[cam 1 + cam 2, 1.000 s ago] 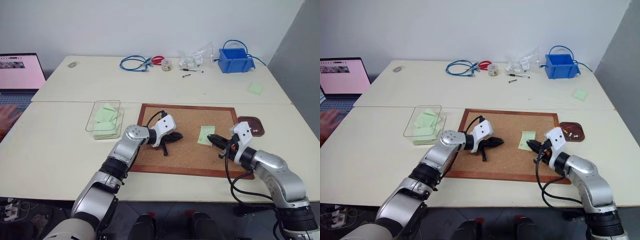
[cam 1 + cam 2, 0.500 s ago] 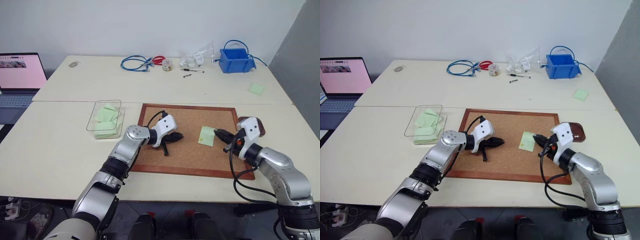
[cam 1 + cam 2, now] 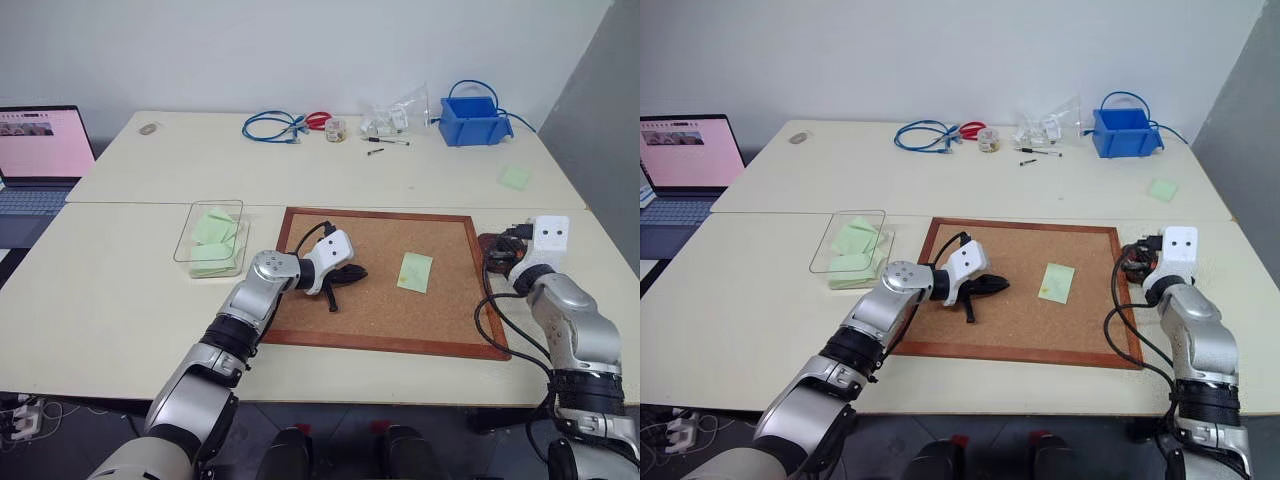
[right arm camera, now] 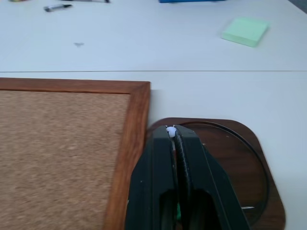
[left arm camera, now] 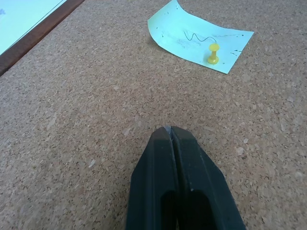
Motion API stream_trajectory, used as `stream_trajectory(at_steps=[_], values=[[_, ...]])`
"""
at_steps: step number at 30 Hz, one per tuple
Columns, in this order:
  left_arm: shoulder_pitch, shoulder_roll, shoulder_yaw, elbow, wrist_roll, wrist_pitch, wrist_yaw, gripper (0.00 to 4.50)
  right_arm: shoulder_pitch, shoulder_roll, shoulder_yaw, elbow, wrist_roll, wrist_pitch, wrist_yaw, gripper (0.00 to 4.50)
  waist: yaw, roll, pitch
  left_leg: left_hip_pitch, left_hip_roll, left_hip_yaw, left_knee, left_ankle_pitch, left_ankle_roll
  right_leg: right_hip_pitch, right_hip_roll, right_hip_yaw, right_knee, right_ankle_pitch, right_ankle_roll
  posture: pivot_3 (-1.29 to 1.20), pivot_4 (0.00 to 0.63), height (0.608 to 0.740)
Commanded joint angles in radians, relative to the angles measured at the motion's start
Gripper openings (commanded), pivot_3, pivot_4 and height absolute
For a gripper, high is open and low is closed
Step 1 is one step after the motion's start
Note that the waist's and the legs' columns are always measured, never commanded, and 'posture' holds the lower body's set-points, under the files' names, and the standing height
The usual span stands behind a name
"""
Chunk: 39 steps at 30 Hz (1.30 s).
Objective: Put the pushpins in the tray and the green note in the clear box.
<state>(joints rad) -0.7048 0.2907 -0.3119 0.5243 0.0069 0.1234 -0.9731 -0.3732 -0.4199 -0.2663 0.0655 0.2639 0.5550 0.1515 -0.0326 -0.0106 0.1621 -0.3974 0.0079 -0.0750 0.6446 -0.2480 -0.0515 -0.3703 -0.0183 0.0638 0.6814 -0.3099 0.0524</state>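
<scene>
Moved since earlier frame: right gripper [image 4: 173, 130], from beside green note [image 3: 415, 271] to over tray [image 4: 249, 158], fingers pressed on a whitish pushpin [image 4: 171, 130]. Left gripper [image 5: 171, 130]: closed, empty, on cork board [image 3: 380, 300]. Note pinned by yellow pin [image 5: 213, 52]. Clear box [image 3: 210, 238] left of board. Tray contents hidden.

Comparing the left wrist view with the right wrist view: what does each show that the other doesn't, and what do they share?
Left wrist alone: the green note lying on the cork, a yellow pushpin stuck through it. Right wrist alone: the dark tray beside the board's wooden frame, a green notepad farther off, and a white pushpin pinched at the fingertips. Shared: the cork board and a shut gripper.
</scene>
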Motion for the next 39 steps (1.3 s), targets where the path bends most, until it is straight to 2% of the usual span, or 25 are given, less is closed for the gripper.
stream_trajectory(at_steps=[1, 3, 16, 22, 26, 32, 35, 39], values=[[0.044, 0.002, -0.058, 0.051, 0.046, 0.036, -0.028, 0.00, -0.039, -0.007, -0.033, 0.026, -0.013, -0.020, -0.026, 0.01, 0.000, 0.000, 0.000, 0.000, 0.000, 0.000, 0.000, 0.000, 0.000, 0.000, 0.000, 0.000, 0.000, 0.000, 0.000, 0.00, 0.150, 0.740], [0.047, 0.003, -0.057, 0.047, 0.046, 0.039, -0.028, 0.00, -0.044, -0.005, -0.032, 0.035, -0.013, -0.020, -0.025, 0.01, 0.000, 0.000, 0.000, 0.000, 0.000, 0.000, 0.000, 0.000, 0.000, 0.000, 0.000, 0.000, 0.000, 0.000, 0.000, 0.00, 0.150, 0.740], [0.046, 0.000, -0.054, 0.040, 0.043, 0.047, -0.023, 0.00, -0.048, -0.006, -0.029, 0.056, -0.014, -0.032, -0.022, 2.62, 0.000, 0.000, 0.000, 0.000, 0.000, 0.000, 0.000, 0.000, 0.000, 0.000, 0.000, 0.000, 0.000, 0.000, 0.000, 0.00, 0.150, 0.740], [0.045, 0.000, -0.057, 0.041, 0.044, 0.047, -0.025, 0.00, -0.007, -0.018, -0.007, -0.021, -0.013, -0.041, 0.015, 3.78, 0.000, 0.000, 0.000, 0.000, 0.000, 0.000, 0.000, 0.000, 0.000, 0.000, 0.000, 0.000, 0.000, 0.000, 0.000, 0.00, 0.150, 0.740], [0.046, 0.001, -0.056, 0.041, 0.043, 0.048, -0.026, 0.00, 0.064, -0.046, 0.049, -0.153, -0.010, -0.049, 0.108, 3.78, 0.000, 0.001, 0.000, 0.000, 0.000, 0.000, 0.000, 0.000, 0.000, 0.000, 0.000, 0.000, 0.000, 0.000, 0.000, 0.00, 0.150, 0.740], [0.046, 0.005, -0.058, 0.043, 0.045, 0.047, -0.032, 0.00, 0.197, -0.085, 0.183, -0.435, 0.113, -0.017, 0.356, 3.78, -0.001, 0.001, -0.001, 0.000, 0.000, 0.000, 0.000, 0.000, 0.000, 0.000, 0.000, 0.000, 0.000, 0.000, 0.000, 0.00, 0.150, 0.740], [0.046, 0.003, -0.061, 0.047, 0.047, 0.044, -0.032, 0.00, 0.214, -0.084, 0.253, -0.470, 0.109, -0.014, 0.396, 3.78, -0.001, 0.000, -0.001, 0.000, 0.000, 0.000, 0.000, 0.000, 0.000, 0.001, 0.000, 0.000, -0.001, 0.000, 0.000, 0.00, 0.150, 0.740], [0.045, 0.001, -0.061, 0.047, 0.048, 0.043, -0.031, 0.00, 0.193, -0.063, 0.330, -0.427, 0.043, -0.031, 0.371, 3.78, 0.000, 0.000, -0.001, 0.000, 0.000, -0.001, 0.000, 0.000, 0.000, 0.001, 0.000, -0.001, -0.001, 0.000, 0.000, 0.00, 0.150, 0.740]])
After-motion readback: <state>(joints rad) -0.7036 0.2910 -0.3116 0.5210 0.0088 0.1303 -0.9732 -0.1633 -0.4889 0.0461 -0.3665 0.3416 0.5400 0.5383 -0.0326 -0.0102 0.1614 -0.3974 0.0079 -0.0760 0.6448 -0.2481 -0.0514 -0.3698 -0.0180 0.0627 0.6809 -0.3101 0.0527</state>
